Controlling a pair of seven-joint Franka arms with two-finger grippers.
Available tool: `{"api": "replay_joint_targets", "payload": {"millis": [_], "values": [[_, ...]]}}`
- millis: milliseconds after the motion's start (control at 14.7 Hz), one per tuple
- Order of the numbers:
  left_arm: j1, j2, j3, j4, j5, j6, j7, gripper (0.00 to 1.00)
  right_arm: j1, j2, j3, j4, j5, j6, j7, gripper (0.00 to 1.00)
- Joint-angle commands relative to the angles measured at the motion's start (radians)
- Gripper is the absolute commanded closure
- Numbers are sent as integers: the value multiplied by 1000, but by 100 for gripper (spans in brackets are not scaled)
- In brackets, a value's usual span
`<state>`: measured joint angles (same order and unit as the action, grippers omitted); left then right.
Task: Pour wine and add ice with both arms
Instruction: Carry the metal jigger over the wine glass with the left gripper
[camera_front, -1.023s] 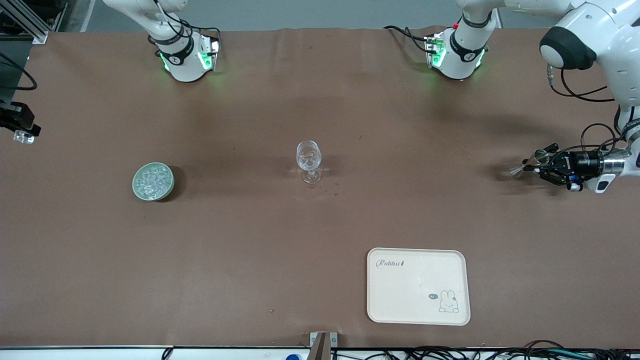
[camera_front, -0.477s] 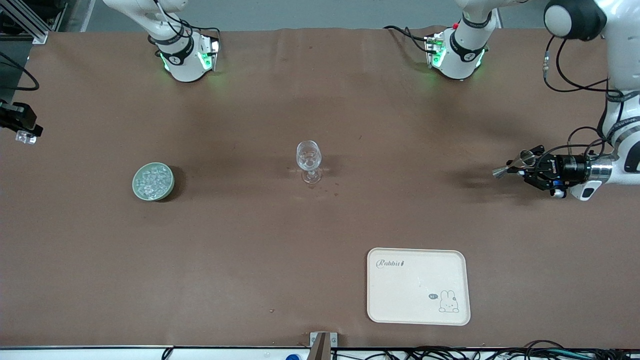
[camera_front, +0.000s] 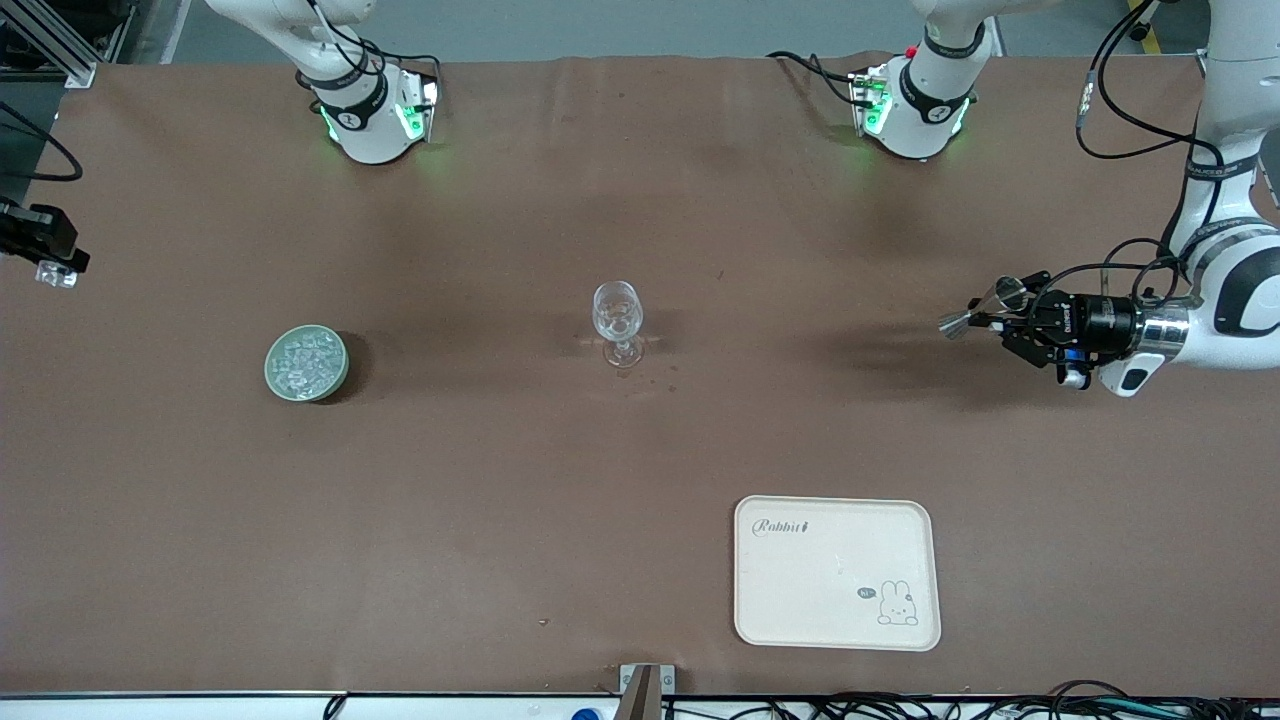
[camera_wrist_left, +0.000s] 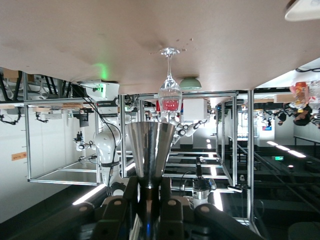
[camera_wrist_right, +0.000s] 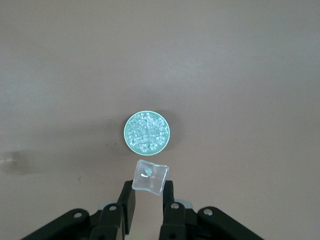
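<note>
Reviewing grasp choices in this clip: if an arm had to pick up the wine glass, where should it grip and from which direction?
Probably the thin stem of the wine glass, approached level from the side: it stands upright and alone mid-table, and the bowl above is wider and rounded.

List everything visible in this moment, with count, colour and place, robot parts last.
wine glass: one, clear, upright at the table's middle.
bowl: one, pale green, toward the right arm's end of the table.
ice: heap of clear cubes, in the bowl.
ice cube: one, clear, in the right claw.
tray: one, cream, nearer the front camera than the glass.
jigger: one, steel, in the left claw.
left claw: black, shut on the jigger, above the table.
right claw: black, above the bowl.
</note>
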<state>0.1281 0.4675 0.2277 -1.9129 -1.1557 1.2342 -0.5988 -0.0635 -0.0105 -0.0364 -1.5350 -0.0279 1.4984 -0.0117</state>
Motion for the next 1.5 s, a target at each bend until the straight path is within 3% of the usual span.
{"api": "replay_joint_targets", "payload": {"millis": [0, 955, 1227, 1432], "values": [[4, -72, -86, -15, 33, 69, -42, 100, -2, -6, 4, -7, 5, -4, 9, 100], [-4, -152, -634, -25, 71, 574, -438, 99, -1, -6, 4, -8, 6, -4, 9, 100], [-14, -127, -761, -23, 83, 740, -502, 99, -1, -6, 4, -8, 6, -4, 9, 100], [-36, -113, -815, -23, 88, 824, -530, 99, -1, -6, 4, -8, 6, -4, 9, 100]]}}
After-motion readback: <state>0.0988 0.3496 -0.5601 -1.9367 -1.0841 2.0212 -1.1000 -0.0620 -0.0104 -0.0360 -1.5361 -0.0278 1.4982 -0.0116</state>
